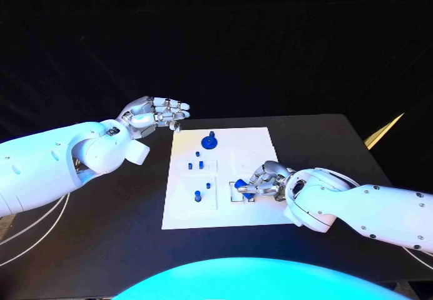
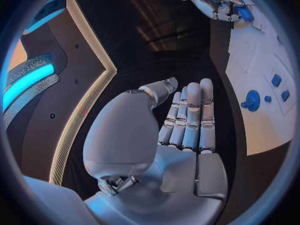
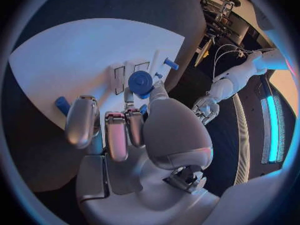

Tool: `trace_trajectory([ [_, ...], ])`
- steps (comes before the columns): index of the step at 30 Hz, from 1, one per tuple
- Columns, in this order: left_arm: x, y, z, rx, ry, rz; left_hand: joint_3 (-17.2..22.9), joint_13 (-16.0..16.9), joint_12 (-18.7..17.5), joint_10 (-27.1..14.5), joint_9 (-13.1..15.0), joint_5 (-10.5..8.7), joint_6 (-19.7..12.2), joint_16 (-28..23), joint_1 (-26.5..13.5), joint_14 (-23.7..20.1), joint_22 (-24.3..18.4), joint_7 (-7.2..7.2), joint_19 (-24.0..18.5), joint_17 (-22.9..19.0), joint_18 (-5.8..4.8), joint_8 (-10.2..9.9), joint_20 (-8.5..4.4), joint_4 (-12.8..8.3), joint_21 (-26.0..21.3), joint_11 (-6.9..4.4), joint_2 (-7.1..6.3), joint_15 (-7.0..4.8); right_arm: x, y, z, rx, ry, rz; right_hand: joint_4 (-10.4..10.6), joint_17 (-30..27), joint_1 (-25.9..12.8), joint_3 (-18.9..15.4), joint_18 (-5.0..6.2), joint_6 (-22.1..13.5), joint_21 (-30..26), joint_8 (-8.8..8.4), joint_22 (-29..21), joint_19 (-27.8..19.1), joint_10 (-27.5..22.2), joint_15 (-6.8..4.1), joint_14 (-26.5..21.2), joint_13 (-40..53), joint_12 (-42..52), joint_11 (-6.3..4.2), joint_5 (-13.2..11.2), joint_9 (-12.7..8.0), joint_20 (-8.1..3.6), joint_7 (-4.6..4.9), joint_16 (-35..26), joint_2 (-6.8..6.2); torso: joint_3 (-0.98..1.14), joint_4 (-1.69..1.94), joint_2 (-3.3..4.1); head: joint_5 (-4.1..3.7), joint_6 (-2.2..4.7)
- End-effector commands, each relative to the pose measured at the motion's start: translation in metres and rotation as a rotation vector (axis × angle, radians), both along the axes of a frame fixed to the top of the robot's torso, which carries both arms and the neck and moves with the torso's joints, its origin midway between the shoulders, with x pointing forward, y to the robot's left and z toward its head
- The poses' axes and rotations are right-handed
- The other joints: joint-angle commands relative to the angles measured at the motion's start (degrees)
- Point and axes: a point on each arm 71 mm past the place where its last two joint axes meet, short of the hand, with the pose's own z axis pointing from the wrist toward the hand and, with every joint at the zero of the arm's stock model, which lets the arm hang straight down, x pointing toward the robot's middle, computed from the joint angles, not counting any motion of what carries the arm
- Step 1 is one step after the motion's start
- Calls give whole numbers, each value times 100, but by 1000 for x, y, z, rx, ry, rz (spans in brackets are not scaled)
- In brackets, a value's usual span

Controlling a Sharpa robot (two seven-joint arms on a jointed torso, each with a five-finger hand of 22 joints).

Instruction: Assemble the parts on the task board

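Right robot hand (image 1: pixel 264 179) on blue part (image 1: pixel 240 189), orientation hidden, task board (image 1: pixel 226 212)

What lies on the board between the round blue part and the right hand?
In the head view, mostly blank white board lies between the round part and the right hand.

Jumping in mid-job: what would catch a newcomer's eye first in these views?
The white task board glowing in the middle of the black table, dotted with small blue parts. Next, the right hand held above the board's right edge, its fingers around a blue part. Then the left hand, raised off the board's far left corner, holding nothing.
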Motion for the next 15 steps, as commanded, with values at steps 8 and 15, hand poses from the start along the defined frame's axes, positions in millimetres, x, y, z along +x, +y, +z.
trace_trajectory([
  [8,0,-3,1,-5,-1,-8,-222,94,81,-102,35,42,-36,-13,-64,-46,-45,66,-9,-49,-54,133,40,103,-116,20,90,-1,8,11,-4,-22,-29,5,7,1226,-3,-181,-131,510,128,269,197,130,229,-70,583,760,91,-109,37,278,-36,-145,87,291,6,-9,3,12,0],
  [15,0,-3,1,-5,0,-8,-222,94,81,-102,35,42,-36,-13,-64,-46,-45,66,-9,-49,-54,133,40,103,-116,20,90,-1,11,14,-8,-38,-31,12,5,1231,-5,-194,-130,531,124,285,198,130,230,-79,585,759,87,-119,39,285,-43,-156,88,316,13,-6,4,24,0],
])
